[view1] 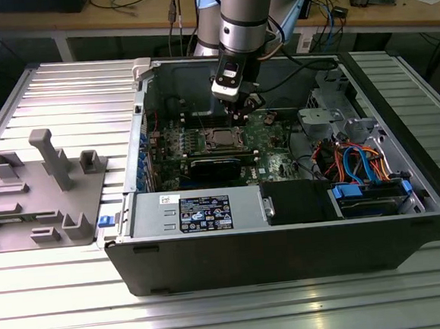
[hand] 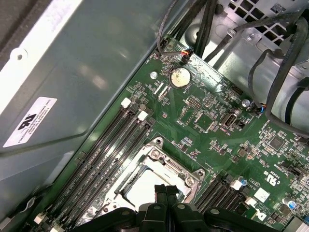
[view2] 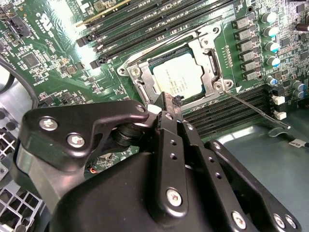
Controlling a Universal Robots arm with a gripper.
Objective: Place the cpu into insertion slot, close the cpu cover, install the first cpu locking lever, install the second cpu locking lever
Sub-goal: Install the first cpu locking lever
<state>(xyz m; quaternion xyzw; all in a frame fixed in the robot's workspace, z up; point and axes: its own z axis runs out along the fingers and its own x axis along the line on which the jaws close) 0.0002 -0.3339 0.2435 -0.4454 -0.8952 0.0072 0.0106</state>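
cpu (view2: 179,77) sits in the insertion slot (view2: 131,71), and the cpu cover (view2: 211,62) looks down over it. one locking lever (view2: 256,109) sticks out unlatched, so the levers look not yet done. gripper (view2: 166,100) claw is pinched closed, empty, at the socket edge.

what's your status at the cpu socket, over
Gripper shut, tip at cpu cover edge. Cpu seated, cover down over it. Thin locking lever sticks out alongside, untouched.

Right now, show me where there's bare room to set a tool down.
Free: the ribbed aluminium tabletop in front of the black computer case, and the strip beyond the grey plastic fixture. Crowded: inside the case, around the silver cpu by the black claw.
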